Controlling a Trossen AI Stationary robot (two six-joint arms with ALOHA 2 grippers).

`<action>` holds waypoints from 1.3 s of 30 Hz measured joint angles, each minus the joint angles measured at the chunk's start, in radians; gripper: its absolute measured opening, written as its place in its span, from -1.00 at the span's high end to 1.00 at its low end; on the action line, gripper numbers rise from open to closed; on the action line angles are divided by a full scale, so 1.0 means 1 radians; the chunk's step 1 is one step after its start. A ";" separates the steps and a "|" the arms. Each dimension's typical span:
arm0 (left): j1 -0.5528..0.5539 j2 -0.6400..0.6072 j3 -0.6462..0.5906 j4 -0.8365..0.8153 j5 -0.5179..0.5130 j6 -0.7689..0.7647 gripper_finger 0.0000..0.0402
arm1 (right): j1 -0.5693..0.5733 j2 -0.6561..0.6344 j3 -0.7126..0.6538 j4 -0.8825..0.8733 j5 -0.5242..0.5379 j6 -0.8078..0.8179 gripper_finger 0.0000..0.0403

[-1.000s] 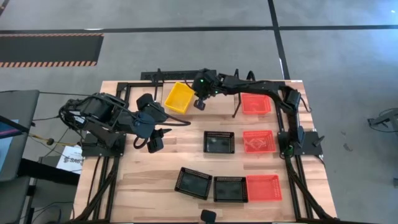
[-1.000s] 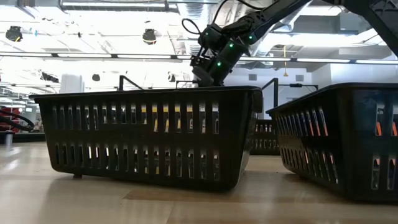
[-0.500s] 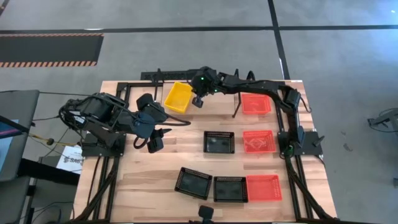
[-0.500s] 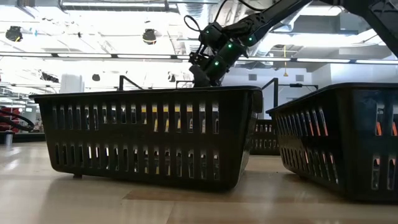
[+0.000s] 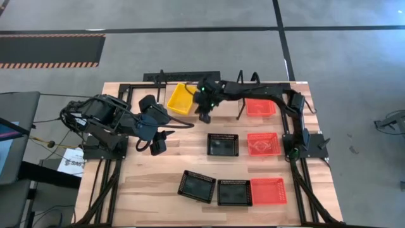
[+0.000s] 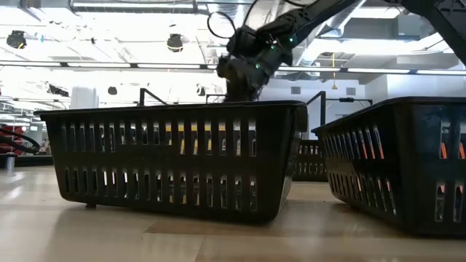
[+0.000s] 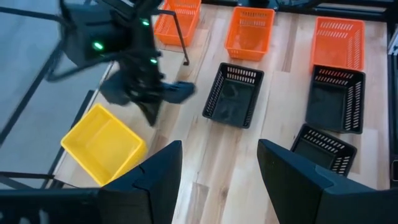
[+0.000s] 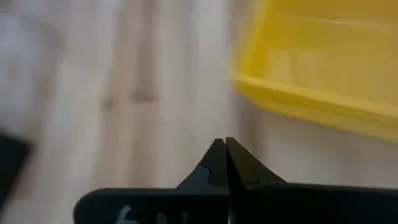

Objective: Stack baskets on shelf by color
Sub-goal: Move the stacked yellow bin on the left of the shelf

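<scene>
A single yellow basket (image 5: pixel 181 99) (image 7: pixel 102 144) lies askew at the left end of the shelf, whose wire hoop (image 5: pixel 240 109) shows near the middle. One red-orange basket (image 5: pixel 261 106) sits at the shelf's right end. My right gripper (image 5: pixel 204 114) (image 8: pixel 226 152) is shut and hangs just near-right of the yellow basket, apart from it. In the low view the right arm (image 6: pixel 247 62) stands above a black basket (image 6: pixel 175 160). My left gripper (image 5: pixel 157 145) (image 7: pixel 217 174) waits open over the table's left part.
On the table lie a black basket (image 5: pixel 223 144) beside a red-orange one (image 5: pixel 263 144), and nearer the front edge two black baskets (image 5: pixel 196 186) (image 5: pixel 234 192) and a red-orange one (image 5: pixel 268 190). Bare wood lies between the shelf and these rows.
My right gripper has drawn away from the yellow basket's right side, moving toward the table's near edge. The yellow basket stays at the shelf's left end.
</scene>
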 joint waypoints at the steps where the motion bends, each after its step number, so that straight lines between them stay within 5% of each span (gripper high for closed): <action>1: 0.000 0.000 0.000 0.000 -0.004 0.003 0.01 | 0.019 0.000 0.000 0.008 -0.009 0.003 1.00; 10: 0.000 0.000 0.000 0.000 -0.025 0.004 0.01 | 0.157 0.000 0.000 0.227 0.183 0.004 1.00; 19: 0.000 0.000 0.000 0.000 -0.025 -0.004 0.01 | 0.185 0.002 0.000 0.266 0.345 0.032 1.00; 39: 0.000 0.000 0.000 0.000 -0.024 -0.024 0.01 | 0.232 0.152 0.020 0.298 0.368 0.082 1.00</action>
